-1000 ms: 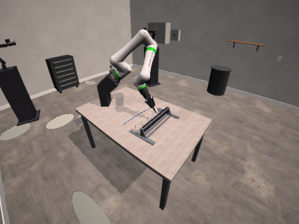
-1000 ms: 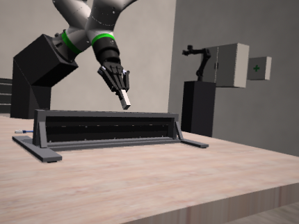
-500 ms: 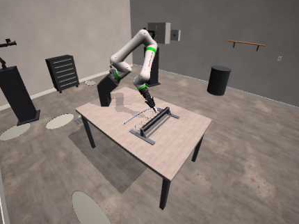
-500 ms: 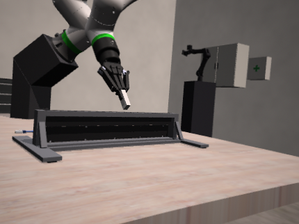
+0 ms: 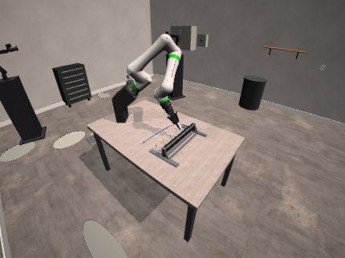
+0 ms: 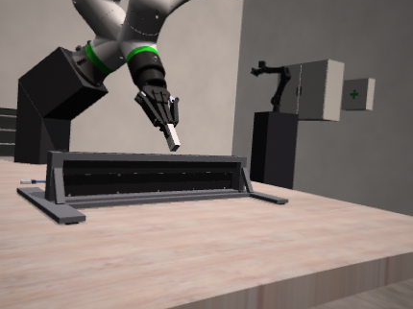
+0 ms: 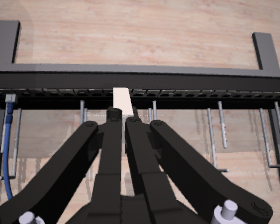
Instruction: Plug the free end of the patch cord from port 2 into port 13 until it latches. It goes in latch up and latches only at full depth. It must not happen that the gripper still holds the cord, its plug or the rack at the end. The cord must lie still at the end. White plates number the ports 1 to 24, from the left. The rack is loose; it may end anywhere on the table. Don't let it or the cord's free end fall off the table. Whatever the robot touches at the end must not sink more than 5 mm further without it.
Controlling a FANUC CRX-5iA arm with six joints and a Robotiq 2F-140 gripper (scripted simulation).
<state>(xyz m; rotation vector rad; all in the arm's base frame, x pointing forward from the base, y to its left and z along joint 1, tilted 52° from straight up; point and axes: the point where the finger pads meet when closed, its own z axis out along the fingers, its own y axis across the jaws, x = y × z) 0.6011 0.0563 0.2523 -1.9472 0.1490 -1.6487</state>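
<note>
The dark rack point(image 5: 176, 143) point(image 6: 144, 157) point(image 7: 200, 80) stands on the wooden table point(image 5: 209, 159) point(image 6: 192, 248) point(image 7: 150, 25). The blue patch cord point(image 5: 154, 134) point(image 7: 6, 150) is plugged in near the rack's left end in the wrist view. It curves away over the table. Its free end point(image 5: 143, 143) point(image 6: 26, 181) lies flat on the table, well apart from my gripper. My gripper point(image 5: 177, 126) point(image 6: 174, 143) point(image 7: 120, 99) is shut with nothing between its fingers. Its pale fingertip pads hang tilted just above the port row, a little left of the rack's middle in the wrist view.
Thin metal rods point(image 7: 220, 125) stick out from the rack on my side of it. The robot's black pedestal point(image 5: 120, 104) point(image 6: 48, 104) stands at the table's far short edge. The rack's flat feet point(image 5: 164, 157) point(image 6: 53, 208) reach out at both ends.
</note>
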